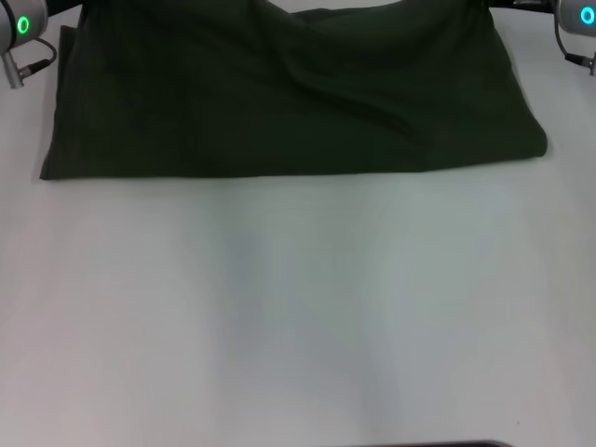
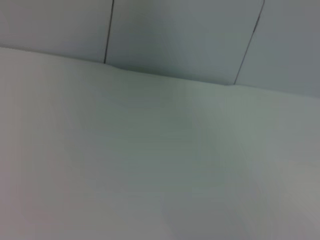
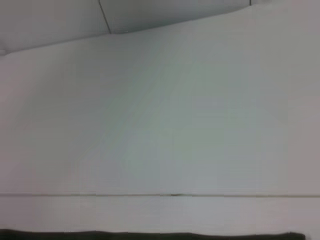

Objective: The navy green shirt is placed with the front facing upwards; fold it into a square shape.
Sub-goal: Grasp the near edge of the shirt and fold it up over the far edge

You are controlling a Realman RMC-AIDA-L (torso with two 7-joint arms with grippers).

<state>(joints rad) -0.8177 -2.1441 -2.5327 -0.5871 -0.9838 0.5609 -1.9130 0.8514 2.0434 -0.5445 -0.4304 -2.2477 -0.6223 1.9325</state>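
The navy green shirt [image 1: 289,102] lies across the far part of the white table [image 1: 298,307] as a wide dark band. Its plain side faces up, its near edge is straight, and soft creases run through its middle. No lettering shows. Its far edge runs out of the head view. My left arm's wrist [image 1: 17,33], with a green light ring, sits at the shirt's far left corner. My right arm's wrist [image 1: 579,23], with a blue ring, sits at the far right corner. Neither gripper's fingers show in any view. A thin dark strip of the shirt [image 3: 150,235] shows in the right wrist view.
White tabletop stretches from the shirt's near edge to the front of the table. Both wrist views show bare white table and a panelled wall [image 2: 180,35] behind it. A dark edge [image 1: 456,444] shows at the table's front.
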